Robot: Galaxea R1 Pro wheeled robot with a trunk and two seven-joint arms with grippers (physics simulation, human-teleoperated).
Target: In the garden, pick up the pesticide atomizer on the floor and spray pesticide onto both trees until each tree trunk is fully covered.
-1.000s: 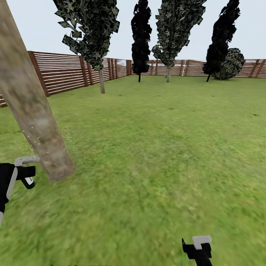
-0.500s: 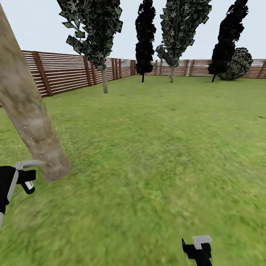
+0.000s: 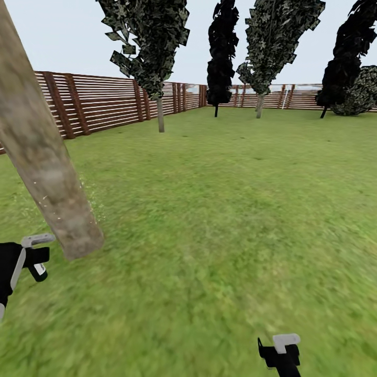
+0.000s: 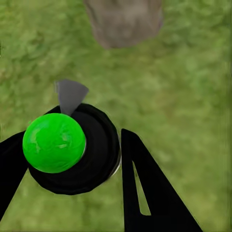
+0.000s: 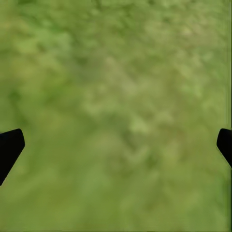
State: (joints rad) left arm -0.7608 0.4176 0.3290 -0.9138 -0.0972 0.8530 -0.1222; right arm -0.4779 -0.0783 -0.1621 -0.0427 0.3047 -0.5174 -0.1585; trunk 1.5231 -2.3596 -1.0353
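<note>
A thick mottled grey-tan tree trunk (image 3: pixel 44 162) slants up the left of the head view, and its base (image 4: pixel 124 21) shows on the grass in the left wrist view. My left gripper (image 3: pixel 35 255) hangs just left of that base. It (image 4: pixel 72 145) is shut on the pesticide atomizer (image 4: pixel 54 142), a black round body with a bright green cap and a grey nozzle facing the trunk. Pale specks float beside the trunk's lower part. Over bare grass at the bottom right, my right gripper (image 3: pixel 280 350) stands open with nothing in it (image 5: pixel 118 142).
Green lawn (image 3: pixel 225 209) stretches ahead to a brown slatted fence (image 3: pixel 99 102). Several thin-stemmed dark trees (image 3: pixel 152 47) stand along the far side, with a rounded bush (image 3: pixel 358 97) at the far right.
The whole head view has shifted, so the fence and far trees sit further right. The trunk and both grippers keep nearly the same places in the picture.
</note>
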